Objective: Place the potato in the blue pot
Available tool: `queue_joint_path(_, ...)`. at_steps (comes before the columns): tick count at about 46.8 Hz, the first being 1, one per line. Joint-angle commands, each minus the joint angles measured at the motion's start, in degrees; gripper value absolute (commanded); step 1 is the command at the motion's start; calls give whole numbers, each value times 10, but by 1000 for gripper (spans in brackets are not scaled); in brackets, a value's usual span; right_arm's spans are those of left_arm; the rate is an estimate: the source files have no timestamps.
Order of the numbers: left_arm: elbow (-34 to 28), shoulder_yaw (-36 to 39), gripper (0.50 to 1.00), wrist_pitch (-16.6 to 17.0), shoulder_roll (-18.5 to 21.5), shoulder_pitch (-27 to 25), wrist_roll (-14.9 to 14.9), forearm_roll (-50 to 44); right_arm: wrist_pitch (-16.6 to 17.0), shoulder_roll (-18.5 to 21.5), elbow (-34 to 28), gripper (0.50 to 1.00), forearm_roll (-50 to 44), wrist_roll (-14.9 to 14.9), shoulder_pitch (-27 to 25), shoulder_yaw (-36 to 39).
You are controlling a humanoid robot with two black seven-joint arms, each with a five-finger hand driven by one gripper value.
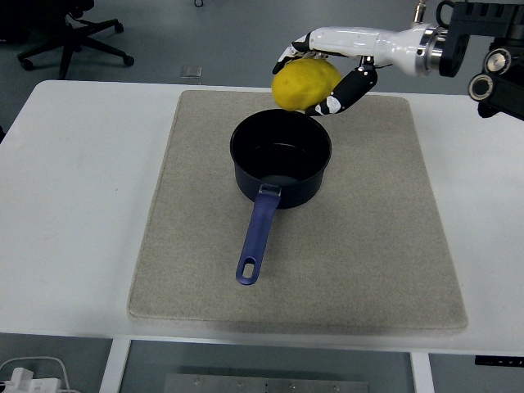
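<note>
The right hand (332,70) grips the yellow potato (305,85) in curled fingers, held in the air with the blue pot (281,159) just below and slightly nearer the robot. It should probably come a little further over the pot's opening, lower, then let go gently so the potato drops inside, not onto the rim.

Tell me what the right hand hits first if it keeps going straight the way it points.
The right hand, shut on the potato, points left. Nothing shows in that line; the blue pot sits lower in the picture, though depth is unclear.
</note>
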Motion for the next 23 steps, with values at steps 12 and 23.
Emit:
queue_joint_path(12, 0, 0, 994, 0, 0, -1, 0, 0, 1, 73, -48, 500, 0, 0, -7, 0)
queue_joint_path(23, 0, 0, 994, -1, 0, -1, 0, 0, 2, 84, -95, 500, -1, 0, -43, 0)
